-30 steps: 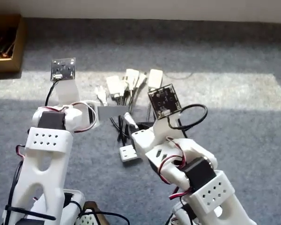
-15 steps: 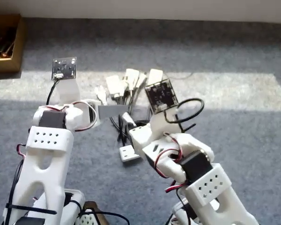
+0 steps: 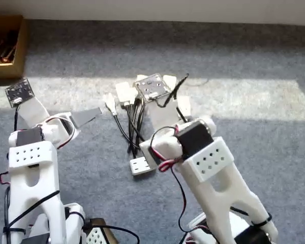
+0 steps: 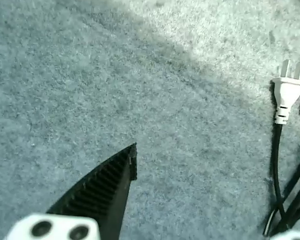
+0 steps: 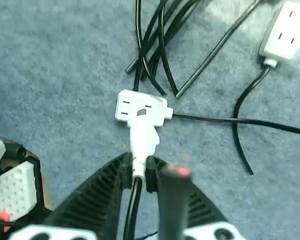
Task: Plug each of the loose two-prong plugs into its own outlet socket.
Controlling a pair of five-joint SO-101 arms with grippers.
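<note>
My right gripper [image 5: 137, 165] is shut on a white two-prong plug [image 5: 142, 135]. The plug's front end is held above a small white outlet socket [image 5: 139, 107] on the grey carpet. That socket [image 3: 141, 165] lies just in front of the right arm's wrist [image 3: 193, 137]. A loose white plug [image 4: 287, 92] with bare prongs lies on the carpet, and shows in the high view [image 3: 111, 103] beside a cluster of white sockets [image 3: 126, 92]. My left gripper [image 3: 89, 117] hangs open left of the plug, holding nothing; one black finger [image 4: 110, 180] shows.
Black cables [image 3: 132, 127] run from the socket cluster toward the near socket. Another white socket [image 5: 285, 27] lies beyond the cables. A wooden box [image 3: 7, 46] stands at the back left. Bare carpet stretches to the right [image 3: 264, 117].
The left arm has swung left, away from the cables. The right arm has tilted its gripper, its wrist camera moving toward the socket cluster. The near socket stays put.
</note>
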